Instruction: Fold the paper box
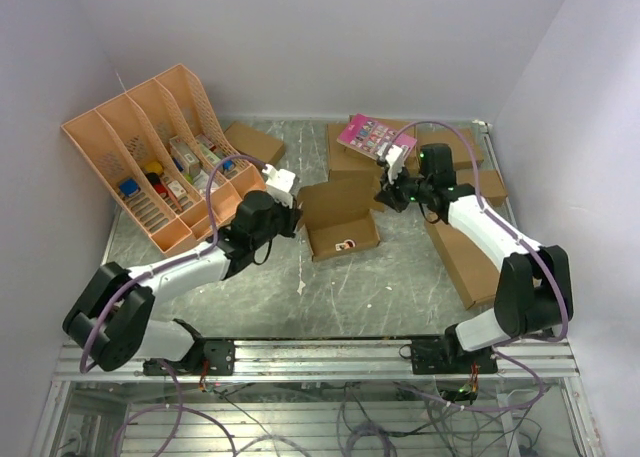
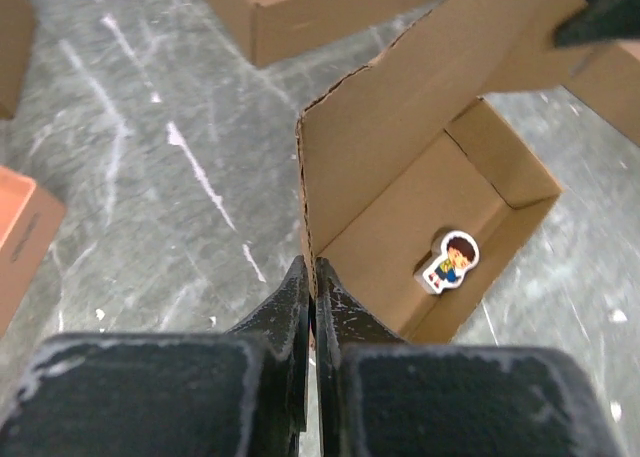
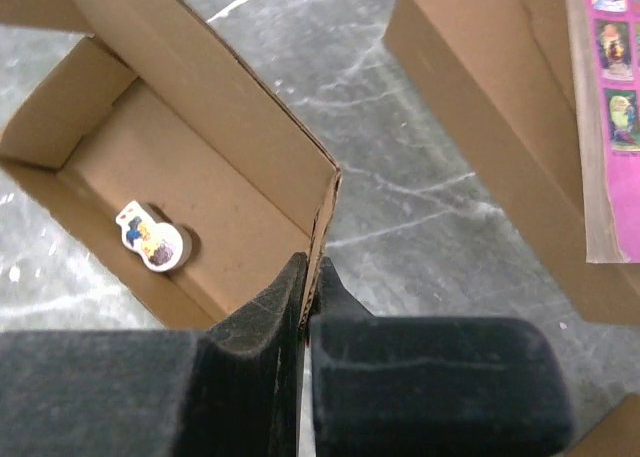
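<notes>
Paper box (image 1: pixel 340 222): plain brown cardboard, unprinted, standing at the middle of the tabletop (image 1: pixel 400 297), between the two arms.
Shape so far: a shallow oblong tray, open on top, with low walls folded up on its sides and a short flap tucked in at one end.
Tall panel: a broad flat panel rises from the tray's far long side and leans away from the opening; its left edge looks rough and perforated in the left wrist view.
Inside: a small white piece with a cartoon child (image 2: pixel 449 261) printed on it lies on the tray floor, near the near wall.
Left claw (image 2: pixel 312 277): clenched, its dark fingers pinching the thin left edge of the tall panel at the box's left corner.
Right claw (image 3: pixel 312 272): clenched, pinching the right edge of the tall panel.
Brown box with pink card (image 1: pixel 372 134): far and right of the paper box, apart from it.
Large flat brown box (image 1: pixel 465 252): at the right, under the right arm.
Small brown box (image 1: pixel 253 142): far, left of centre.
Orange file rack (image 1: pixel 150 147): far left, with small packets in its slots.
</notes>
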Motion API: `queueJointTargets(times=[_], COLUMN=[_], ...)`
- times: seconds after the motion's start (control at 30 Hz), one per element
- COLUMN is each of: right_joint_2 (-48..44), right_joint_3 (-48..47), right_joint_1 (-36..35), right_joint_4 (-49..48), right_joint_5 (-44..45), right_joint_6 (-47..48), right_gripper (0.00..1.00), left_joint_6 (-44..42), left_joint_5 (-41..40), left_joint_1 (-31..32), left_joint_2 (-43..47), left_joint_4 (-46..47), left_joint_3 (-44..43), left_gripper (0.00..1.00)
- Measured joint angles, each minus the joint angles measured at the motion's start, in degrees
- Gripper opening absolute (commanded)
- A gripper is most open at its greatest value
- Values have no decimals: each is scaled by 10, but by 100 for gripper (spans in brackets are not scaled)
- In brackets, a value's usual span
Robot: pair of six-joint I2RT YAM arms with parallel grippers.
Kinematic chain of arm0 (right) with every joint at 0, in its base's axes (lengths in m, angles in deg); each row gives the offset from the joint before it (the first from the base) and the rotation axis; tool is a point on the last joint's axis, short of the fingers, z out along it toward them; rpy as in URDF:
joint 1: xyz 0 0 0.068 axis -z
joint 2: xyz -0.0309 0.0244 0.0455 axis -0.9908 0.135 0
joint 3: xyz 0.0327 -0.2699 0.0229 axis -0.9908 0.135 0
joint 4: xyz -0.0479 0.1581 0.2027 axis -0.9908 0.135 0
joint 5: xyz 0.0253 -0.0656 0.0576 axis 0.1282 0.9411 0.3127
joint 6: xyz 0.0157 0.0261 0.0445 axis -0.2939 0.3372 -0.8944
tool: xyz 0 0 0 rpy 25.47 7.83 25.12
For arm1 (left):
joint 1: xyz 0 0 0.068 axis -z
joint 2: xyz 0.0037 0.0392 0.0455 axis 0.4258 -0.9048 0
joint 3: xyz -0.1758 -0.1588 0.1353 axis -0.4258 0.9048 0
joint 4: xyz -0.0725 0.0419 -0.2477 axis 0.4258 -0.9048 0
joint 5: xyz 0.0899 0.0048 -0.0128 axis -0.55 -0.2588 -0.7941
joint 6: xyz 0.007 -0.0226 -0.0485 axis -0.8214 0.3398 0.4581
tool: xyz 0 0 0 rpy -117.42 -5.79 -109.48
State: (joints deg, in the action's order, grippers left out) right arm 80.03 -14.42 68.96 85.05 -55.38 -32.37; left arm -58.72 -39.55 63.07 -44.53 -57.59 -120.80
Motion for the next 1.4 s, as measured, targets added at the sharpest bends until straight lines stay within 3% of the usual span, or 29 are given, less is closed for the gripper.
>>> queueJointTargets(times=[0.3,0.57,0.97,1.4], right_joint_2=[-2,-6,-11,-40], right_joint_3=[78,105,144,175], right_joint_1=[-83,-102,-162,-193], right_joint_4=[-167,-233,-296,-301], right_joint_5=[182,280,380,408], right_joint_6=[-216,-337,-379,-398], right_gripper=[0,0,0,0], left_joint_6=[122,144,116,126], left_joint_5=[-233,-356,-452,-458], left_joint_1=[42,102,125,139], left_joint_2=[-77,-100,-137,-115], left_joint_4=[-13,14,119,170], left_joint_3=[-63,-73,-43,20], left_gripper=[7,7,7,7])
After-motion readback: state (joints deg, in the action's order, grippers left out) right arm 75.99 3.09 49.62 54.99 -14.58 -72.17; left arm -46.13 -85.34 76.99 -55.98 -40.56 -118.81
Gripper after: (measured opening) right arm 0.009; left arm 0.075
